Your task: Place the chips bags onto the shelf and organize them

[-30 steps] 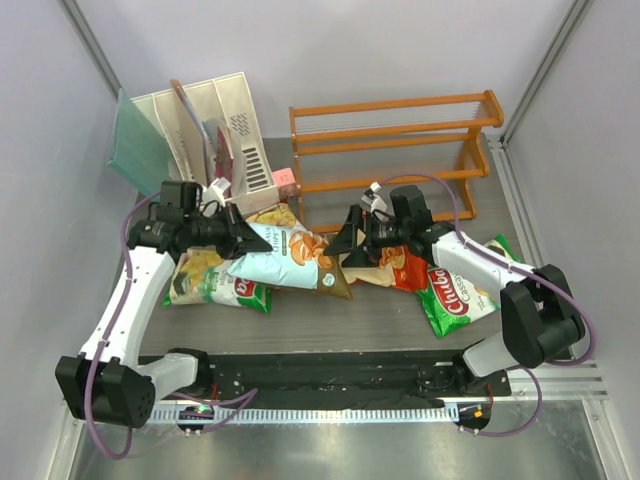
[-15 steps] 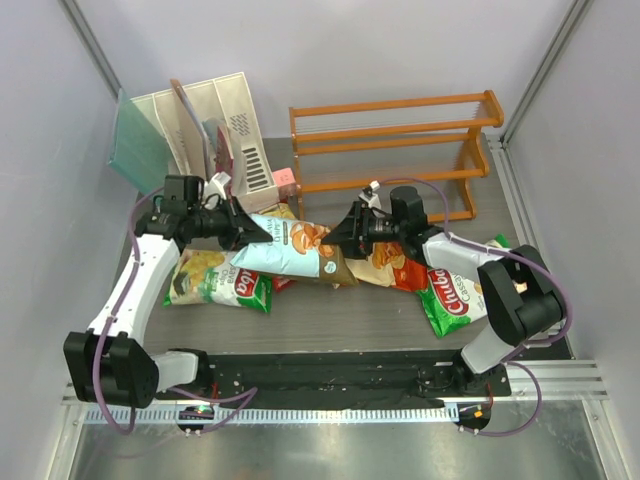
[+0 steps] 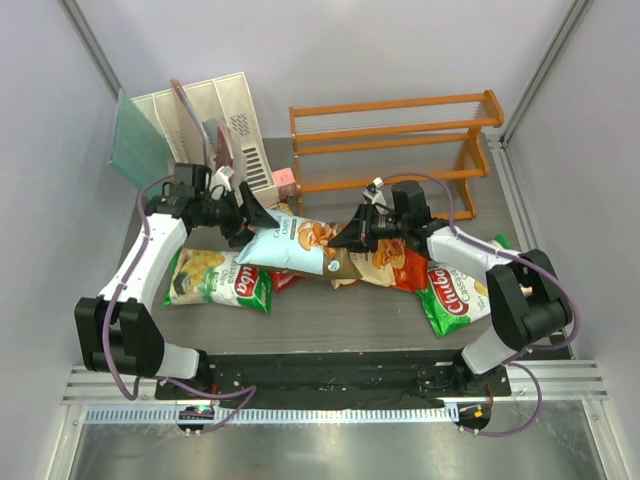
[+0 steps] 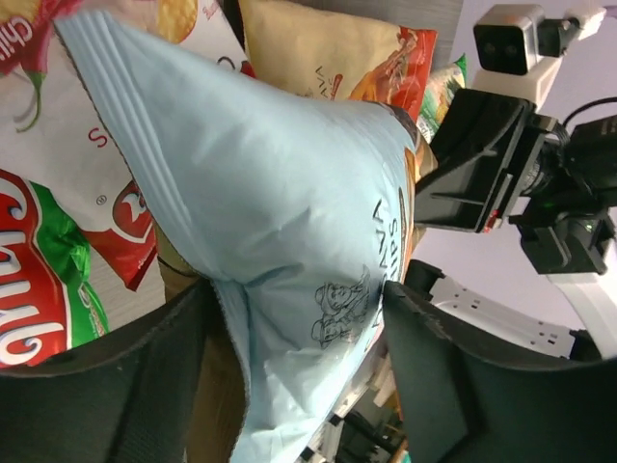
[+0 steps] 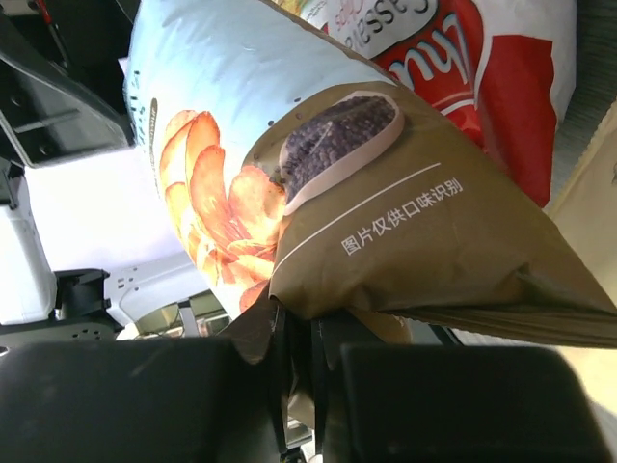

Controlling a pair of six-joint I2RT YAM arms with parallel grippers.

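Light-blue and brown chips bag at frame centre, held by the right arm: left gripper opening around its blue end, right gripper pinching its brown end. Orange wooden shelf stands upper right.

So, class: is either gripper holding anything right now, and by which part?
Only the right gripper holds the light-blue/brown chips bag. The left gripper is opening around its light-blue end and the right gripper pinches its brown end, and the bag spans between them.
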